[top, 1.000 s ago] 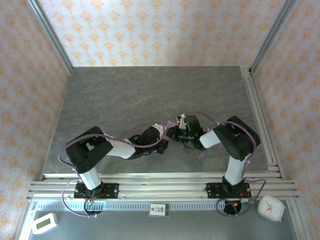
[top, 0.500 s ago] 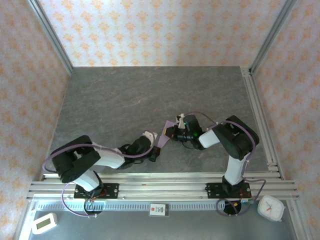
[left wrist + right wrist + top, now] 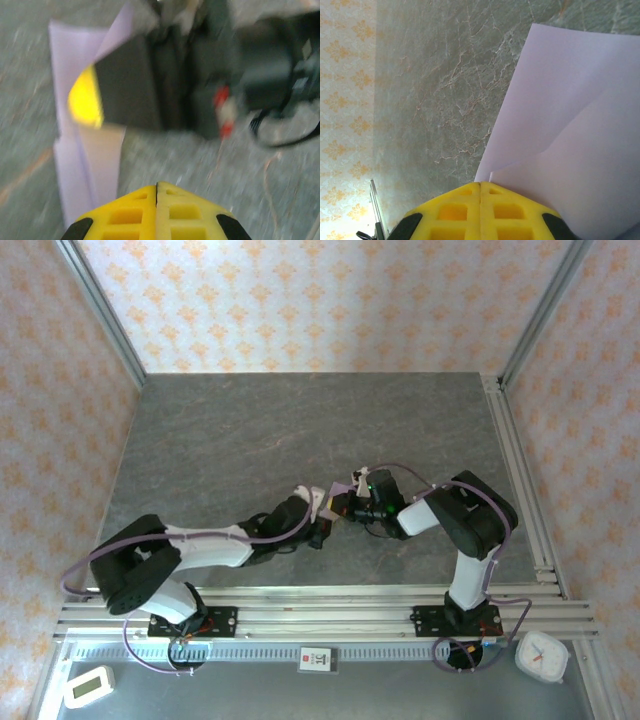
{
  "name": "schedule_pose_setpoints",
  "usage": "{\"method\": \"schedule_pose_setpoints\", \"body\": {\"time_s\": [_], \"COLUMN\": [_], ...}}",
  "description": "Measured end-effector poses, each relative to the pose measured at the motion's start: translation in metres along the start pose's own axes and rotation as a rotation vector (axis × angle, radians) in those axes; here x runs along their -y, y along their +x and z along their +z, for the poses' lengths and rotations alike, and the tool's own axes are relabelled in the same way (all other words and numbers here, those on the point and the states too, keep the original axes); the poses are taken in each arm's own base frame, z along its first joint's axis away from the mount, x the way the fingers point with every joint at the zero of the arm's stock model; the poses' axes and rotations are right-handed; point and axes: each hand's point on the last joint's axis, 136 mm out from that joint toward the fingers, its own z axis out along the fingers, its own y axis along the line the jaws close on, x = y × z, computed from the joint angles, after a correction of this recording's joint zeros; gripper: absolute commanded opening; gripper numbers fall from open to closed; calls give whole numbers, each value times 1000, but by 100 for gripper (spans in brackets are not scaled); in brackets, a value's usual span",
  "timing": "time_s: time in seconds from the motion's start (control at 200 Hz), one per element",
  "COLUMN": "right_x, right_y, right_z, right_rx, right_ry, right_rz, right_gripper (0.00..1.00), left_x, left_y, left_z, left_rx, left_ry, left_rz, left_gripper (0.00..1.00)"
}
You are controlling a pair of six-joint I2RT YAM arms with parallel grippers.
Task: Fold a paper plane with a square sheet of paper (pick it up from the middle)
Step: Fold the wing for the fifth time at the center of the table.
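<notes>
Near the middle of the table (image 3: 300,430), the right claw (image 3: 480,186) pinches the partly folded lilac paper (image 3: 560,125) at its edge. Just beside it the left claw (image 3: 156,192) is pressed together, seemingly empty. I'd have it smooth the paper gently, without tugging it loose.

A robotics lab test cell: a grey marbled desk (image 3: 250,430) boxed in by patterned wallpaper panels (image 3: 320,300) on aluminium framing (image 3: 100,312), with mounting rails (image 3: 320,605) and a timer (image 3: 541,656) at the near edge.
</notes>
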Motion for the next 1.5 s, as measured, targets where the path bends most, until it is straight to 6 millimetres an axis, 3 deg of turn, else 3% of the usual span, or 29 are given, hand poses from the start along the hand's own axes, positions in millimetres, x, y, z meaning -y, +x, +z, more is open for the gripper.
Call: {"method": "schedule_pose_setpoints", "body": {"time_s": [0.13, 0.305, 0.551, 0.801, 1.501], "right_x": [0, -1, -2, -10, -10], "right_y": [-4, -4, -8, -12, -35], "right_z": [0, 0, 0, 0, -13], "right_rx": [10, 10, -3, -73, -121], "right_ry": [-4, -5, 3, -19, -43], "right_rz": [8, 7, 15, 22, 67], "right_gripper": [0, 0, 0, 31, 53], "left_x": [-3, -25, -26, -27, -26], "left_y": [-2, 34, 34, 36, 30], "left_z": [19, 42, 43, 42, 49], "left_rx": [-21, -123, -100, -60, -3], "left_ry": [-2, -42, -29, -8, 13], "left_rz": [36, 60, 64, 59, 53], "left_gripper": [0, 0, 0, 0, 0]}}
